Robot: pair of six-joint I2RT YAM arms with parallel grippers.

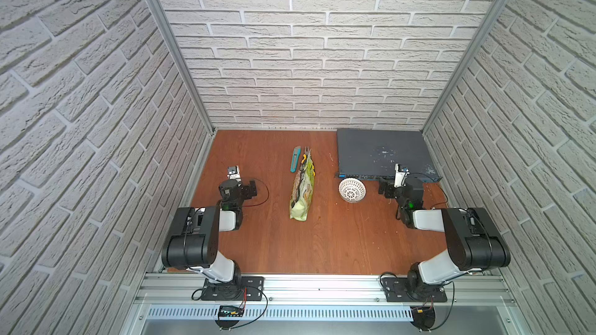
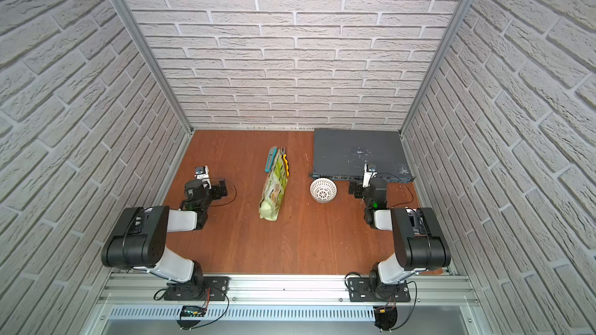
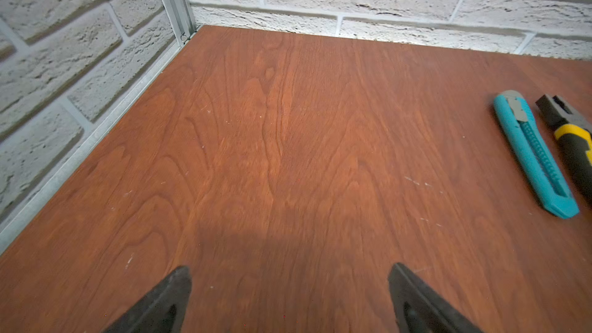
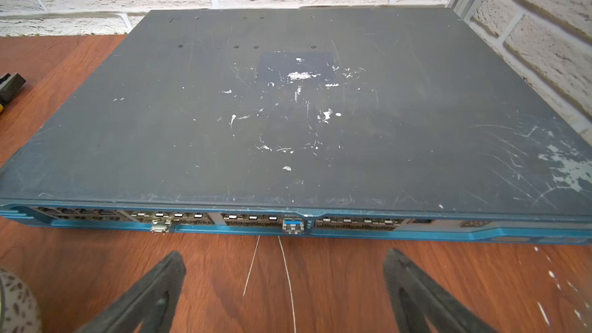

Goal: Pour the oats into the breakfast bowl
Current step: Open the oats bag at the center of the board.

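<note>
Starting at the left, we find the left gripper (image 3: 290, 267) hovering low over bare wood of the table (image 1: 322, 246), its jaws spread wide with nothing between them. To its right, towards the back wall, a teal utility knife (image 1: 296, 158) lies flat, and just beside it sit pliers with yellow-and-black handles (image 3: 570, 136), whose handles reach the far end of the oats pouch (image 1: 302, 188). In both top views the pouch is in the middle of the table, stretched lengthwise away from the robot, with its lime-green end nearest the arm bases (whether it has been opened we cannot tell). Further right, apart from the pouch, the breakfast bowl (image 1: 352, 190) rests on the wood just in front of the near left corner of a flat dark network switch (image 1: 382, 153); its white lattice wall shows, though we cannot tell whether it stands upright or tipped. Right of the bowl, the right gripper (image 4: 284, 253) faces the front panel of the switch, its jaws likewise wide apart and holding nothing.
</note>
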